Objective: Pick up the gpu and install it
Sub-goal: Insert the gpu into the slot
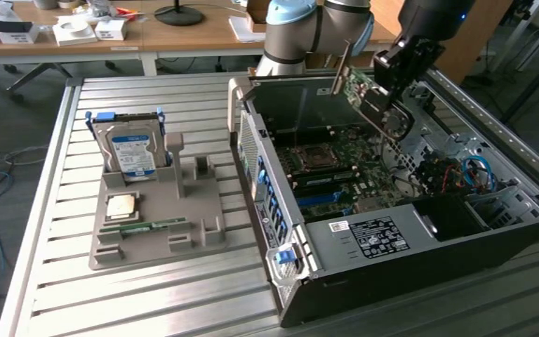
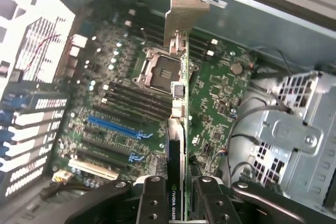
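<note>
- The gpu is seen as a thin green-and-black card with a silvery bracket at one end.
- It is held tilted above the motherboard, inside the case.

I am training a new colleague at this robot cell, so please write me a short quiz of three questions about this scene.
1. True or false: the graphics card is already seated in its slot inside the computer case.
2. What stands upright on the grey tray? A) hard drive B) fan C) keyboard
3. In a few words: what does the gripper hold?

Key
1. False: it is held above the main board.
2. A
3. The graphics card.
</note>
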Controlling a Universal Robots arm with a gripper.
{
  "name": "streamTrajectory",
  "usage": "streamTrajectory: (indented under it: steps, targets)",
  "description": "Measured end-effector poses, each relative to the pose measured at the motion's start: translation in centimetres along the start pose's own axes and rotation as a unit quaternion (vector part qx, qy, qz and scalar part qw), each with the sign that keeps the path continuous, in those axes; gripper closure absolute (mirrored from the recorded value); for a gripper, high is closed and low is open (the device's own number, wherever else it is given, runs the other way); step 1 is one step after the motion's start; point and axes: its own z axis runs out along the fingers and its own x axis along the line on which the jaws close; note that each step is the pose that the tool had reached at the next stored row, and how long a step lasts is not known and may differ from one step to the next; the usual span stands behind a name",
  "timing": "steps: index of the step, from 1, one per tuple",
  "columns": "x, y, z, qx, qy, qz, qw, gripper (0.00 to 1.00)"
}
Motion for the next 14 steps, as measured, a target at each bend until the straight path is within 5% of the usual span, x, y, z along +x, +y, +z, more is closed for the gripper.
streamTrajectory:
  steps: [7, 14]
  targets:
    - [0.00, 0.00, 0.06, -0.0010, 0.0035, -0.060, 0.9982, 0.74]
    - [0.00, -0.01, 0.12, -0.0021, 0.0071, -0.122, 0.9925, 0.74]
